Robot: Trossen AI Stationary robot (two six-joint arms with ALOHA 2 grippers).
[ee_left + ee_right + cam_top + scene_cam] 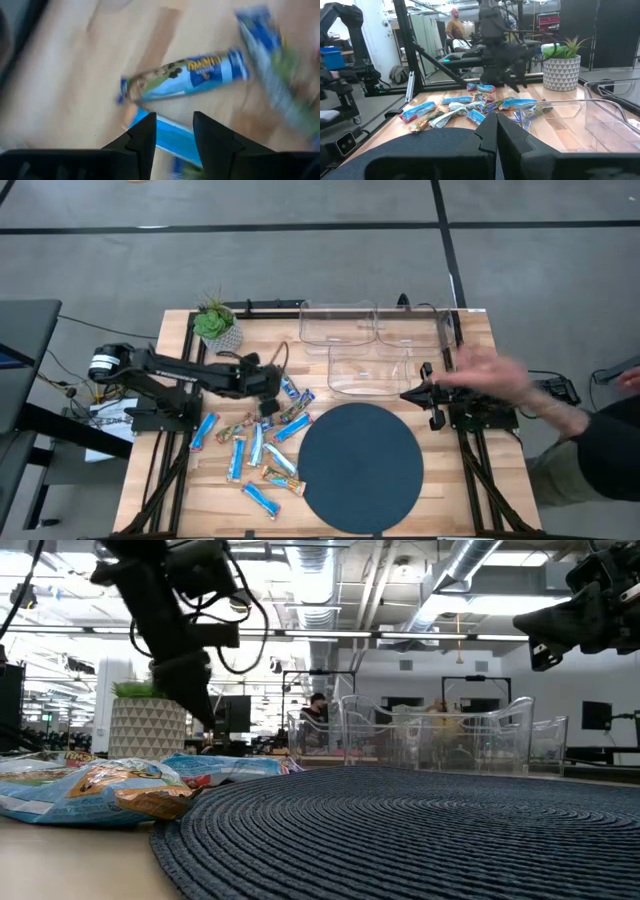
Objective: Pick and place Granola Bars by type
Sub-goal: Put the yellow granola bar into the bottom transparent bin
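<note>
Several granola bars [262, 442], mostly in light-blue wrappers, lie scattered flat on the wooden table left of a round dark-blue mat [360, 470]. They also show in the low view [100, 790] and the right wrist view [470, 107]. My left gripper [268, 402] hangs open above the far part of the pile, its fingers [142, 137] on either side of a light-blue bar [172, 142] below them, beside a printed bar [185, 77]. My right gripper [408, 395] is shut and empty [496, 132], raised at the mat's far right.
Three clear plastic bins [370, 345] stand at the far right of the table. A potted plant [218, 325] stands at the far left. A person's hand and arm [495, 375] reach in from the right, over my right arm's base.
</note>
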